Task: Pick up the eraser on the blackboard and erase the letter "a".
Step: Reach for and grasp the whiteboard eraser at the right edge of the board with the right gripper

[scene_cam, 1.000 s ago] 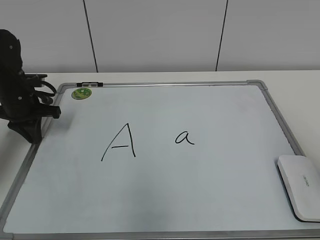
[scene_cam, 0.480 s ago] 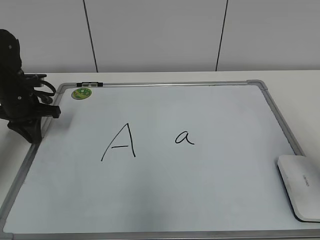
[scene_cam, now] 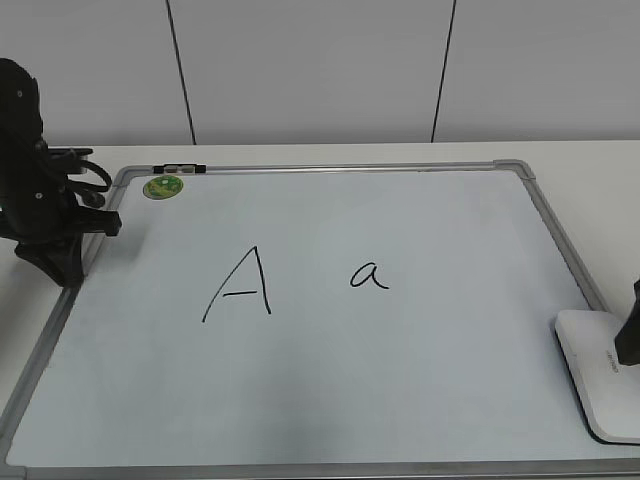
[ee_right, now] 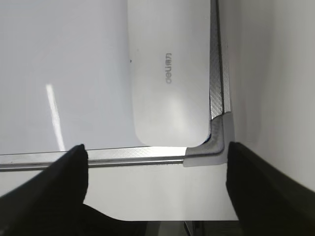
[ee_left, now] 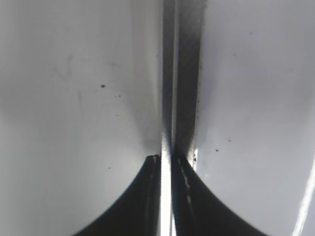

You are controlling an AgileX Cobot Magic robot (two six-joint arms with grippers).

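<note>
The white eraser lies at the front right corner of the blackboard, a white dry-erase board with a grey frame. The small black letter "a" is near the board's middle, right of a larger capital "A". My right gripper shows only as a dark tip at the right edge, over the eraser. In the right wrist view it is open and empty above the front frame, with the eraser ahead of it. My left gripper rests shut at the board's left frame.
A green round sticker and a black marker sit at the board's far left corner. The rounded grey corner piece is beside the eraser. White table surrounds the board; a white panelled wall stands behind.
My right gripper has come into the exterior view at the right edge, over the eraser. The left arm, the eraser and the letters have not moved.
</note>
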